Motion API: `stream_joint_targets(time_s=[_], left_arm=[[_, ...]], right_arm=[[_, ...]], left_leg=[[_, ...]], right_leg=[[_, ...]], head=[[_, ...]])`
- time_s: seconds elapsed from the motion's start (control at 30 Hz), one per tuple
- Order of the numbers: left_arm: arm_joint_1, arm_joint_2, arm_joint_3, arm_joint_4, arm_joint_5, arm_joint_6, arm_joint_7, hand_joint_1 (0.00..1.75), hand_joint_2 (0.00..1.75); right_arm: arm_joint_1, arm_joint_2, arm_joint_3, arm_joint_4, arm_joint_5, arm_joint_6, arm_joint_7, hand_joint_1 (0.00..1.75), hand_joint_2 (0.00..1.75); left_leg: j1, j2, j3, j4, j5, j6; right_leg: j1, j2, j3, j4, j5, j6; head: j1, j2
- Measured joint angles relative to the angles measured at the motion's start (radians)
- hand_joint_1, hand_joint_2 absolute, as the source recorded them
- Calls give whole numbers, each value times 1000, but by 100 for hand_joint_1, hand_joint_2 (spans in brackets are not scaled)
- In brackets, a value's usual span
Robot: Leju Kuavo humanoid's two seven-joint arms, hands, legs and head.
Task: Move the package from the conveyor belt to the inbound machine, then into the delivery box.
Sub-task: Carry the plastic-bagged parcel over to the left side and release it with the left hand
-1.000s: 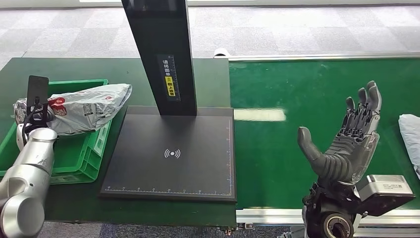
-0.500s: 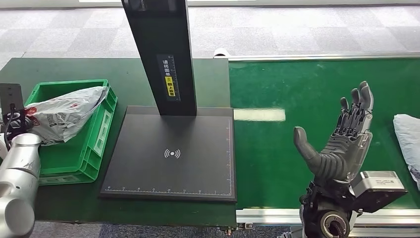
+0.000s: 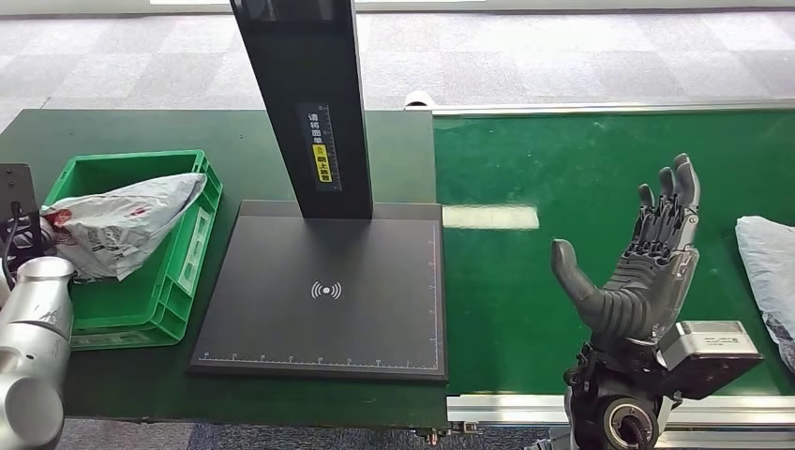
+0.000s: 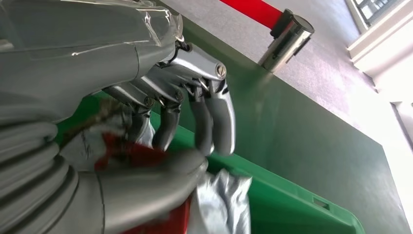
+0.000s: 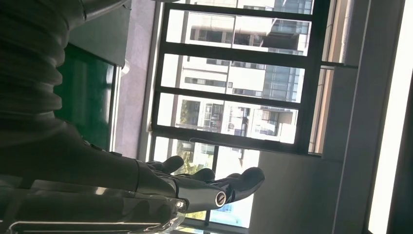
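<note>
The package (image 3: 122,230) lies in the green delivery box (image 3: 187,248), long axis slanting toward the scanner (another bag waits at the belt's edge), the right hand (image 3: 647,272) upright and spread, holding nothing, while the left wrist view shows the left hand (image 4: 160,141) releasing it.

- We see the inbound machine's scanning plate (image 3: 323,291) in the middle, its post (image 3: 302,103) rising from its far edge.
- Left of it sits the delivery box (image 3: 183,239), with a package (image 3: 122,225) lying in it.
- Right of the plate runs the conveyor belt (image 3: 562,178); a second package (image 3: 767,272) lies at its right end.
</note>
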Motion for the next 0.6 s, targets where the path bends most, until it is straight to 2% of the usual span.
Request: stream_joint_targets(time_s=[0.2, 0.33, 0.43, 0.57, 0.6], left_arm=[[-5, -16, 40, -7, 66, -97, -123, 0, 175], [-18, -31, 69, -24, 106, -144, -187, 0, 0], [-27, -41, 87, -42, 144, -182, -238, 0, 0], [-39, -60, 103, -79, 207, -238, -310, 0, 175], [-40, -65, 105, -92, 229, -257, -323, 0, 175]], right_arm=[[-7, -1, 3, 7, -2, 0, 2, 0, 175], [-13, -1, 3, 13, 0, 0, 6, 0, 175], [-15, -1, 3, 17, 1, 0, 6, 0, 175], [-19, -1, 3, 21, 6, 0, 7, 0, 175], [-20, -1, 3, 22, 8, 0, 7, 0, 175]], left_leg=[[0, 0, 0, 0, 0, 0], [0, 0, 0, 0, 0, 0], [0, 0, 0, 0, 0, 0], [0, 0, 0, 0, 0, 0], [0, 0, 0, 0, 0, 0]], right_leg=[[0, 0, 0, 0, 0, 0], [0, 0, 0, 0, 0, 0], [0, 0, 0, 0, 0, 0], [0, 0, 0, 0, 0, 0], [0, 0, 0, 0, 0, 0]], head=[[0, 0], [0, 0], [0, 0], [0, 0], [0, 0]])
